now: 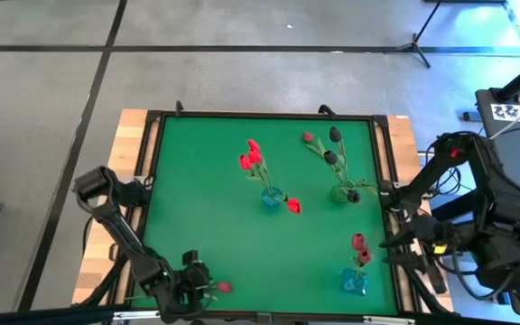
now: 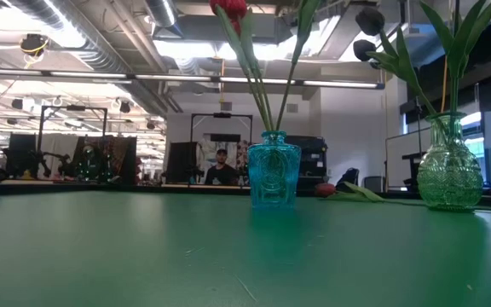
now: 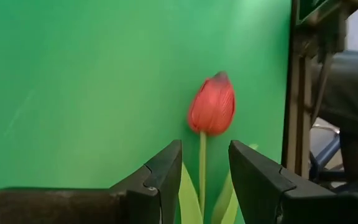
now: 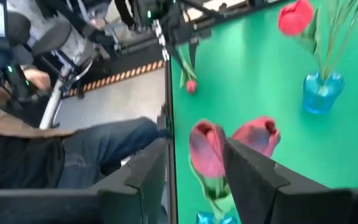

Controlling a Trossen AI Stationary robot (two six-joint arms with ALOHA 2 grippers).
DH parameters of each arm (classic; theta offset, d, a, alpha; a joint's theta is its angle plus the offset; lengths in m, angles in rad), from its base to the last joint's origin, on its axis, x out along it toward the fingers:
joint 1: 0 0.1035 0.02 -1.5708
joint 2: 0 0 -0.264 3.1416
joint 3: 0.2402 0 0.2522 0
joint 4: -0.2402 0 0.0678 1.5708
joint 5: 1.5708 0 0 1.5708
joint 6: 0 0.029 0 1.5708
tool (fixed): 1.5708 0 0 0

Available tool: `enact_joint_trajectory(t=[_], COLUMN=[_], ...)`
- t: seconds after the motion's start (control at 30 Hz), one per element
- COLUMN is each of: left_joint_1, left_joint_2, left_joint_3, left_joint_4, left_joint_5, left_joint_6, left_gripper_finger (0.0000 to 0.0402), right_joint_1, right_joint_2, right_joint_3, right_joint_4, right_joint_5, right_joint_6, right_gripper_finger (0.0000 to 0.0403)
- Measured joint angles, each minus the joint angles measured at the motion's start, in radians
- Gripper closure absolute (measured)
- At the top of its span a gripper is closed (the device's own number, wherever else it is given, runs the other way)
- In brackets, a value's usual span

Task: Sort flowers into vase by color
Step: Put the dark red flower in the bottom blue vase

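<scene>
My left pincer (image 3: 201, 180) is open over a red tulip (image 1: 221, 287) at lower left, head pointing right; my right pincer (image 4: 191, 180) gapes empty over the pink tulips (image 1: 359, 246) in their blue vase (image 1: 354, 283).

Left half of green mat (image 1: 197, 181) open — three vases (image 1: 272, 199) crowding middle and right, stems upright

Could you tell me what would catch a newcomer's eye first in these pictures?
Three glass vases stand on the green table: a blue vase of red tulips mid-table, a clear vase of dark ones beside it, and another blue vase of pink ones near the right edge. At the near left corner, the left gripper is open over a red tulip stem.
</scene>
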Motion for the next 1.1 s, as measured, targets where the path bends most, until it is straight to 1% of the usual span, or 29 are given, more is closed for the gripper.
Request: enact_joint_trajectory(t=[0.2,0.33,0.57,0.7,0.8,0.93,0.97,1.1], left_joint_1=[0.008,0.009,0.011,0.017,0.023,0.038,0.043,0.075], left_joint_2=[0.028,0.076,0.135,0.153,0.159,0.159,0.159,0.137], left_joint_3=[0.000,0.000,0.000,0.003,0.004,0.002,0.002,0.004], left_joint_4=[0.007,0.007,0.105,0.105,0.102,0.105,0.111,0.114], left_joint_5=[0.020,0.034,0.033,0.023,0.008,-0.022,-0.025,-0.051], left_joint_6=[-0.010,-0.003,0.062,0.033,0.016,0.015,0.016,0.068], left_gripper_finger=[0.0272,0.0272,0.0272,0.0278,0.0306,0.0377,0.0387,0.0392], right_joint_1=[0.000,0.000,0.000,0.000,0.000,0.000,0.000,0.000], right_joint_2=[0.000,0.004,0.004,0.004,0.004,0.004,0.004,0.003], right_joint_3=[0.004,0.003,0.003,0.003,0.002,0.002,0.002,0.002], right_joint_4=[-0.016,-0.020,-0.019,-0.022,-0.025,-0.021,-0.021,0.006], right_joint_5=[0.024,0.026,0.043,0.052,0.064,0.138,0.168,0.284], right_joint_6=[-0.002,-0.002,-0.002,-0.002,-0.006,-0.065,-0.086,-0.177], right_gripper_finger=[0.0242,0.0242,0.0242,0.0242,0.0242,0.0242,0.0242,0.0242])
